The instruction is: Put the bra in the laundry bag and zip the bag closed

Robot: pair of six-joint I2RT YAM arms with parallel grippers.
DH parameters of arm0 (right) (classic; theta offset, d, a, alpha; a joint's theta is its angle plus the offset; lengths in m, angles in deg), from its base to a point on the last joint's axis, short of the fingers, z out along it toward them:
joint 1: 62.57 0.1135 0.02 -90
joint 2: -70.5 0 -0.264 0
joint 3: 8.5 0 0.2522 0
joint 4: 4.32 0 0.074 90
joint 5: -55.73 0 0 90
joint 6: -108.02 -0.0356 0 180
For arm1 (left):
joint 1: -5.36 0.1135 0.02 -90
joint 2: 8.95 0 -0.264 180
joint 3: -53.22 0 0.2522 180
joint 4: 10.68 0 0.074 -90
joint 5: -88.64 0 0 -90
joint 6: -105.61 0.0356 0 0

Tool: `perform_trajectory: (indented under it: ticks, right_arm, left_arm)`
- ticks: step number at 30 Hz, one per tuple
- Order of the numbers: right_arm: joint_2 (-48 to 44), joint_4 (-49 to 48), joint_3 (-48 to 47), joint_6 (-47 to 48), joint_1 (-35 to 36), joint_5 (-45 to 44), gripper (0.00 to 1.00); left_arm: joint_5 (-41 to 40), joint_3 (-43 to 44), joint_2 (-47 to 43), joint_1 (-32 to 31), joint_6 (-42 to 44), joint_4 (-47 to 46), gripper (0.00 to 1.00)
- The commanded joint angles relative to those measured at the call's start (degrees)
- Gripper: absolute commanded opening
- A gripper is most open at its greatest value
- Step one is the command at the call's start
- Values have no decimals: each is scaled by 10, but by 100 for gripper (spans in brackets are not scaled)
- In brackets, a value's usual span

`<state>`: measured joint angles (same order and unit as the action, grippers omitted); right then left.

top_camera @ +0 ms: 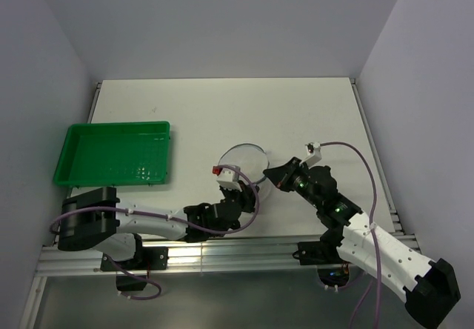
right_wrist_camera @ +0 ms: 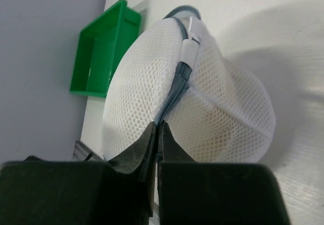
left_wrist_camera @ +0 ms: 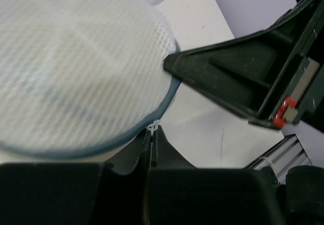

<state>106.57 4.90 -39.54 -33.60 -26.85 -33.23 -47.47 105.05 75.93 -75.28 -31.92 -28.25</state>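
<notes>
The laundry bag [top_camera: 244,163] is a round white mesh pouch with dark blue zipper trim, at the table's middle between both grippers. My left gripper [top_camera: 238,186] is shut on a small white loop [left_wrist_camera: 152,128] at the bag's trim, in the left wrist view [left_wrist_camera: 152,134]. My right gripper [top_camera: 272,178] is shut on the bag's blue zipper edge [right_wrist_camera: 178,85], in the right wrist view [right_wrist_camera: 158,127]. The bag [right_wrist_camera: 217,103] bulges. A faint yellowish shade [left_wrist_camera: 98,85] shows through the mesh. The bra itself is hidden.
A green plastic tray [top_camera: 115,153] stands at the left, and also shows in the right wrist view [right_wrist_camera: 101,52]. The right gripper's finger [left_wrist_camera: 228,78] reaches the bag's rim in the left wrist view. White walls close in the table.
</notes>
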Motion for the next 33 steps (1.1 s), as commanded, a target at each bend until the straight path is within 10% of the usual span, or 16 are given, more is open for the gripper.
perform_trajectory:
  ticks: [1, 13, 18, 20, 26, 33]
  right_arm:
    - [16, -46, -17, 37, -40, -15, 0]
    - [100, -101, -54, 71, -159, 135, 2]
    - [68, -38, -57, 72, -157, 138, 74]
    - [33, -22, -36, 58, -153, 136, 85]
    - [-121, 80, 5, 24, -105, 125, 85]
    - [-89, 54, -4, 7, -30, 129, 82]
  left_arm:
    - [-17, -50, -56, -5, -39, 29, 0]
    - [-88, -161, -243, -10, -156, 198, 0]
    - [-68, -113, -209, -15, -110, 159, 0]
    - [-61, -100, -191, -18, -94, 128, 0]
    - [-48, -68, -136, -22, -64, 63, 0]
    - [-21, -36, -94, -25, -47, 29, 0]
